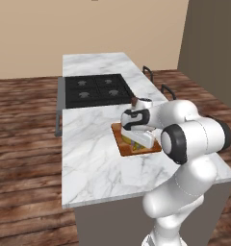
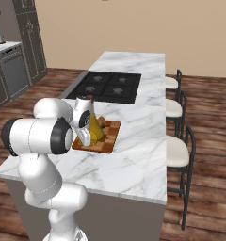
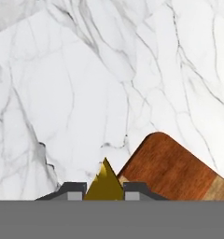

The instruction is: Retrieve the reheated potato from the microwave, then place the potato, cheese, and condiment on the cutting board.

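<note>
A long marble-topped island [image 2: 133, 155] runs away from the camera – a black four-burner cooktop [image 2: 108, 86] is set into its far half. Stools [image 2: 177, 155] with white seats line its right side. Dark wood plank floor [image 1: 21, 144], beige wall [image 1: 88, 29], dark cabinets [image 2: 25, 42] far left.

A home kitchen: a marble island tabletop [image 2: 133, 160] with a black gas hob [image 2: 109, 86] set in it, stools [image 2: 177, 151] along its side, dark cabinets [image 2: 21, 37] beyond the hob, wood plank floor [image 1: 26, 144].

Yellow cone condiment [image 2: 95, 127] upright on checkered cutting board [image 2: 108, 139]; potato [image 2: 101, 122] beside.
</note>
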